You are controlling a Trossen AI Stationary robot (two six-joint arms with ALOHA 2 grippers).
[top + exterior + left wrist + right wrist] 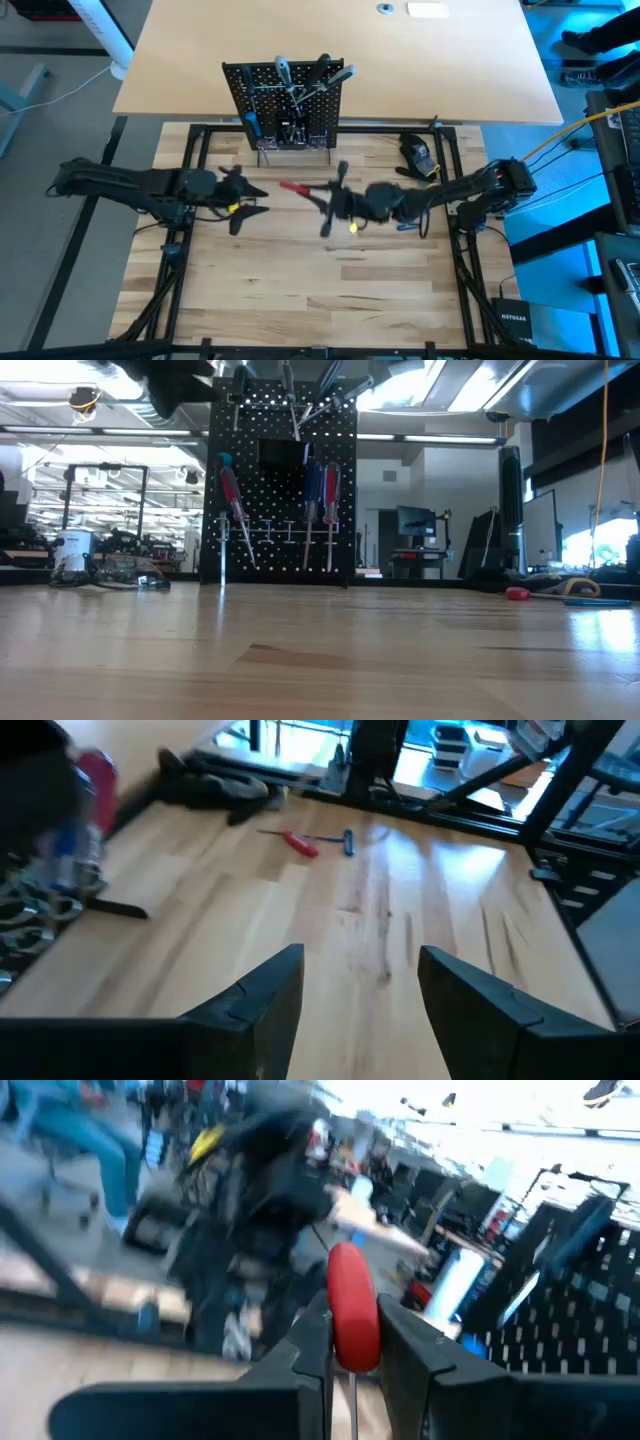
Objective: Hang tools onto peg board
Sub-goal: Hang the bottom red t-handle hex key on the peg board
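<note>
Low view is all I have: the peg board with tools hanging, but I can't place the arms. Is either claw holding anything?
Observer: Yes. The right claw is shut on a red-handled tool.
Operator: Where is it?
Observer: From above, it is in front of the peg board, near the middle of the table.
Operator: And the left one?
Observer: The left claw is open and empty, over bare wood.
</note>
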